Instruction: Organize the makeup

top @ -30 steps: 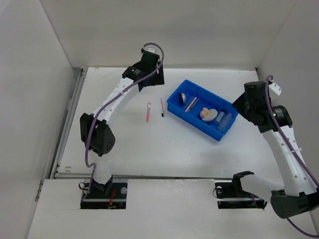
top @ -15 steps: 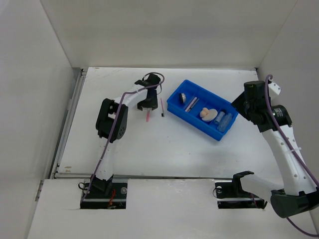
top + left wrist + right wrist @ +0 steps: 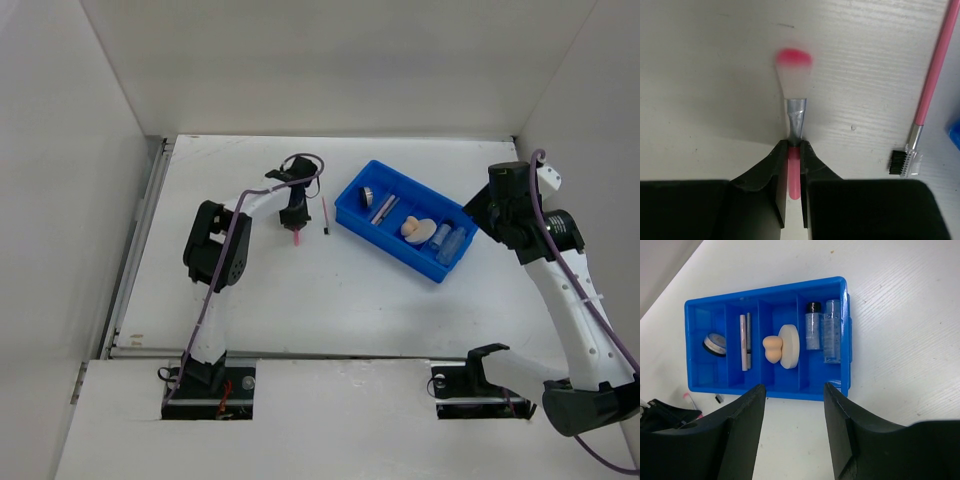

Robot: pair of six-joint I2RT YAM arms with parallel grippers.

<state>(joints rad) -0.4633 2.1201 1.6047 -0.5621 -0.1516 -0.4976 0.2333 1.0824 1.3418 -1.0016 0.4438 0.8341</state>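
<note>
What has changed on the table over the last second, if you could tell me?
The left arm swung from the back of the table down to the pink makeup brush, and the left gripper closed on its handle. The brush lies about where it was. The pink-handled brow brush beside it, the blue tray with its contents, and the open right gripper above the tray have not moved.

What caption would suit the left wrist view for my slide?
Left claw shut on the pink-tipped brush, with a pink brow comb lying apart beside it.
</note>
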